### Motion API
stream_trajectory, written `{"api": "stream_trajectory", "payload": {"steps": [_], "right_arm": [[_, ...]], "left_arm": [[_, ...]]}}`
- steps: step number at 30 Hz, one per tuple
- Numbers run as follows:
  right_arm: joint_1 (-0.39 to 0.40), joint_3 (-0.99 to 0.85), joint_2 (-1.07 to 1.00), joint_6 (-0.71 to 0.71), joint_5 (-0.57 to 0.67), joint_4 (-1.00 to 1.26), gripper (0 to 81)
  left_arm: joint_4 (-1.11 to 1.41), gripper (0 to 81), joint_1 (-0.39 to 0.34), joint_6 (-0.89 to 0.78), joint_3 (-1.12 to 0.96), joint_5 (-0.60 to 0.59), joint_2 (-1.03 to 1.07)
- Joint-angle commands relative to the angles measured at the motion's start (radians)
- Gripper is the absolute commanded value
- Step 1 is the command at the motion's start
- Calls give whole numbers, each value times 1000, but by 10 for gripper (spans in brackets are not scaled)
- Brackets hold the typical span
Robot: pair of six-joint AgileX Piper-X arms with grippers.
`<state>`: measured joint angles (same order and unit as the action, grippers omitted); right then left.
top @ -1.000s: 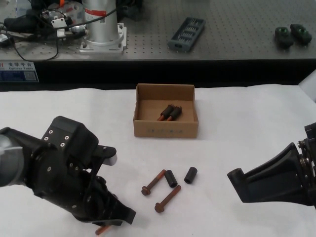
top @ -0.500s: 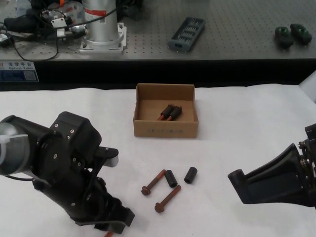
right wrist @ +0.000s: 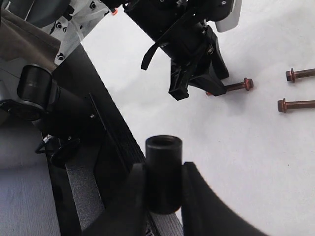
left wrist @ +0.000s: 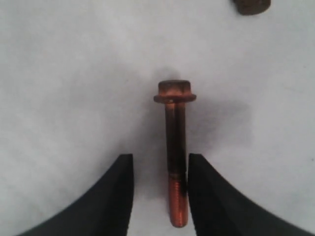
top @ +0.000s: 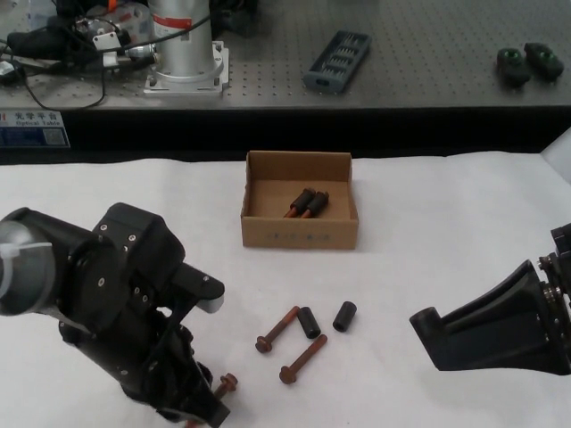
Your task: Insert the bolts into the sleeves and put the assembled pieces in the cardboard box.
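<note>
The copper bolt lies on the counter between the released left tool's jaws (nearer one side) — centring is advised before closing; a sleeve is clenched by the right tool.

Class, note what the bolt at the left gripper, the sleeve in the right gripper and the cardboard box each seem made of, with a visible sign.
The bolt looks like metal, probably steel, with a dull coppery-brown finish: threaded end, flanged hex head. The sleeve is matt black, blackened metal or plastic; unclear which. The cardboard box is plain brown card, matt, with folded walls.
</note>
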<state>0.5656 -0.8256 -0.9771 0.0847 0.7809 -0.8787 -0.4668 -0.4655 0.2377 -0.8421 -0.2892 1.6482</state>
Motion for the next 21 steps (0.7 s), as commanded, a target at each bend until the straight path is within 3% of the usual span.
{"api": "stream_trajectory", "payload": {"steps": [1,21], "right_arm": [[-7,-5,13,-2,23,1,26],[-7,-5,13,-2,23,1,26]], "left_arm": [[28,272,0,13,-24,16,5],[-33,272,0,29,-123,8,103]]}}
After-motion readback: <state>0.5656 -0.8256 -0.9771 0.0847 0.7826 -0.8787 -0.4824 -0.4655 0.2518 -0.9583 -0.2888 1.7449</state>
